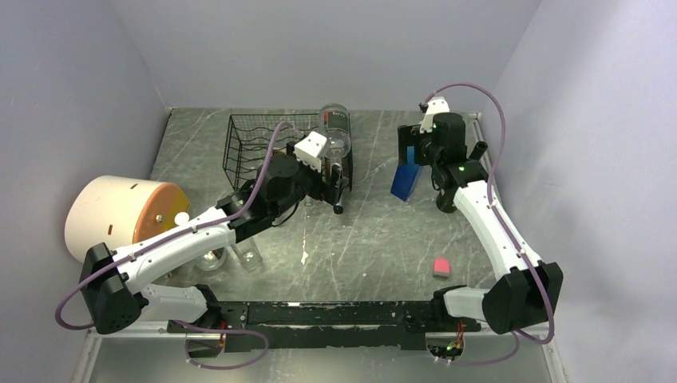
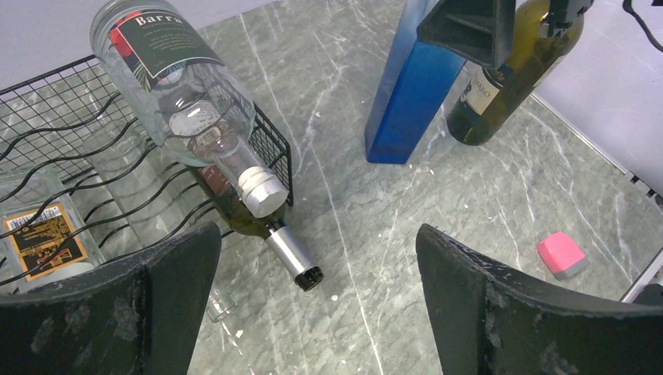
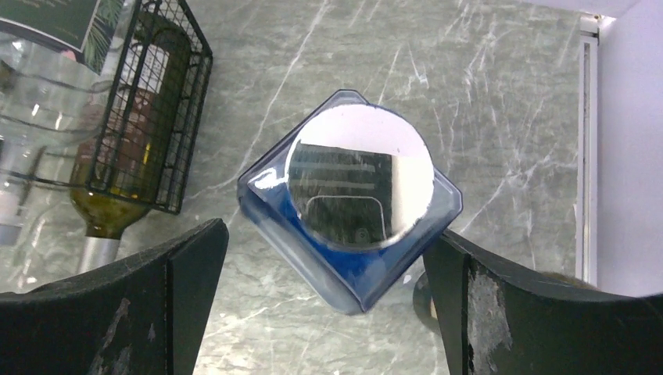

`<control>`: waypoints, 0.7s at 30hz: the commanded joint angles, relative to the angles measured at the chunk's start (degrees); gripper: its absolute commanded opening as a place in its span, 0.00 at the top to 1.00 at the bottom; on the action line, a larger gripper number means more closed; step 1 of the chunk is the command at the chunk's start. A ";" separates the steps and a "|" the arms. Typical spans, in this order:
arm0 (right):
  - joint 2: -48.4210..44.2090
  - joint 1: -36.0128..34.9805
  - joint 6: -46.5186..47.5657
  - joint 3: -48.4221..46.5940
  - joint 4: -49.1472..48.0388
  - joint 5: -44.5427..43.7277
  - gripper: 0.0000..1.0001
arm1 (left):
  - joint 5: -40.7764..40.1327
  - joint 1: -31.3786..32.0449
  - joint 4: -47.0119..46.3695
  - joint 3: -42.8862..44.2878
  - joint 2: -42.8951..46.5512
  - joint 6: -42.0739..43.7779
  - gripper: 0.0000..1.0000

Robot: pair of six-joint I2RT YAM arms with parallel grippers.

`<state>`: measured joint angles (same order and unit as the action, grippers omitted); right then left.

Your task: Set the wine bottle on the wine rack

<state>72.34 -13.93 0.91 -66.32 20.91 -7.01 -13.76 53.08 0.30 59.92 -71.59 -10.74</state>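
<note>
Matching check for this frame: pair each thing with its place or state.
Things:
1. clear bottle
2. blue container
3. pink block
4. dark bottle

Places or states:
A. lying on the table, away from the rack
B. standing upright
C. lying on top of the rack, label up
D. low in the rack, neck poking out

Pairs: 1-C, 2-B, 3-A, 4-D
</note>
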 commanded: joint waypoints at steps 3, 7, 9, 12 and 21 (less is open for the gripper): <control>2.03 3.18 7.37 -2.38 -1.12 10.32 0.02 | 1.05 -0.08 -1.59 -0.11 0.04 0.21 0.02; 2.26 4.37 5.97 -3.03 -2.75 8.08 0.01 | 1.03 -0.08 -1.55 -0.11 -0.03 0.19 0.02; 2.09 4.40 4.76 -2.80 -3.73 6.58 0.01 | 0.95 -0.08 -1.52 -0.07 -0.17 0.19 0.02; 1.51 4.38 1.43 -2.05 -5.55 5.58 0.01 | 0.84 -0.08 -1.72 -0.14 -0.30 0.28 0.02; 0.72 0.21 -12.72 -4.07 -1.02 -9.79 0.05 | 0.72 -0.08 -1.74 0.07 -1.09 0.19 0.02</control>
<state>74.50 -11.11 -5.15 -68.60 19.07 -7.49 -13.72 53.08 0.30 59.92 -72.31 -10.74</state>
